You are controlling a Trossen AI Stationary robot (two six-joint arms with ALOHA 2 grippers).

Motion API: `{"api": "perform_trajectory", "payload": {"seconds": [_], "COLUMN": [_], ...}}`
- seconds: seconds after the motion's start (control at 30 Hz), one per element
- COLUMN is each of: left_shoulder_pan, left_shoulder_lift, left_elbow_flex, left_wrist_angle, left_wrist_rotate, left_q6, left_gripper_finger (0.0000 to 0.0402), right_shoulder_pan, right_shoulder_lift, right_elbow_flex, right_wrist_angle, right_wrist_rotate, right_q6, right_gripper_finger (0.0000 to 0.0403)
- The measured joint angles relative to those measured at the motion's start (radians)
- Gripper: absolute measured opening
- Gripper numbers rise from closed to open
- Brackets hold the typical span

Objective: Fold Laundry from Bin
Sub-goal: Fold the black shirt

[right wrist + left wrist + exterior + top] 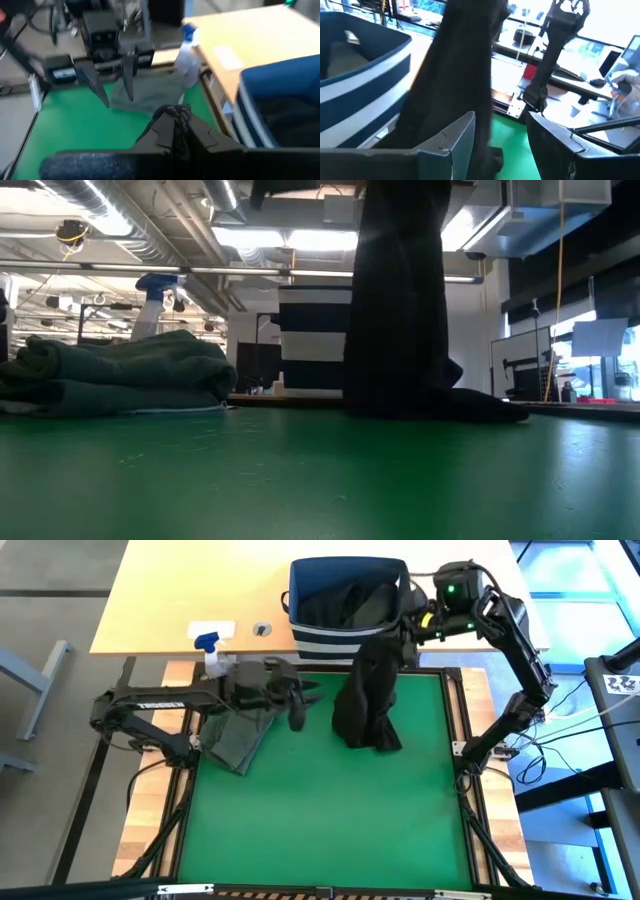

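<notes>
- An industrial lab or workshop hall.
- Exposed ceiling ducts point(130, 210) and strip lights overhead.
- Cables point(560, 730) trail beside the green-matted bench point(330, 800).

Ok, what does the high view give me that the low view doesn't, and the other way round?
Only the high view shows both arms: the right gripper, shut on the hanging black cloth garment beside the navy fabric bin with white stripes, and the left gripper, open over the green mat beside the folded dark olive garment.

The low view shows more clearly the black garment's lower end resting on the mat.

Both show the black garment, the olive garment, the bin and the clear spray bottle with a blue nozzle.
</notes>
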Motion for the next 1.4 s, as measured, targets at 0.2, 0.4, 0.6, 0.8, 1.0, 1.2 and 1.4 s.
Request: {"api": "perform_trajectory", "payload": {"seconds": [0.2, 0.4, 0.6, 0.8, 1.0, 1.2, 1.4], "left_shoulder_pan": [-0.080, -0.081, -0.078, -0.077, -0.076, -0.058, -0.018], "left_shoulder_lift": [0.141, 0.234, 0.292, 0.308, 0.265, 0.188, 0.090], "left_elbow_flex": [0.206, 0.303, 0.325, 0.325, 0.325, 0.325, 0.325], "left_wrist_angle": [-0.157, -0.172, -0.162, -0.198, -0.299, -0.420, -0.535], "left_wrist_rotate": [-0.168, -0.188, -0.130, -0.063, -0.046, -0.023, 0.030], "left_q6": [0.010, 0.015, 0.086, 0.173, 0.290, 0.360, 0.361], "left_gripper_finger": [0.0174, 0.0174, 0.0174, 0.0140, 0.0021, 0.0005, 0.0003], "right_shoulder_pan": [0.094, 0.166, 0.223, 0.259, 0.255, 0.256, 0.255], "right_shoulder_lift": [-0.001, -0.001, 0.001, 0.001, 0.000, 0.000, 0.000], "right_elbow_flex": [-0.014, -0.063, -0.129, -0.170, -0.178, -0.178, -0.178], "right_wrist_angle": [-0.076, -0.064, -0.038, 0.046, 0.095, 0.107, 0.121], "right_wrist_rotate": [-0.013, -0.015, -0.014, -0.004, 0.017, 0.071, 0.168], "right_q6": [-0.083, -0.084, -0.058, -0.034, 0.041, 0.092, 0.168], "right_gripper_finger": [0.0024, 0.0024, 0.0024, 0.0024, 0.0024, 0.0024, 0.0029]}}
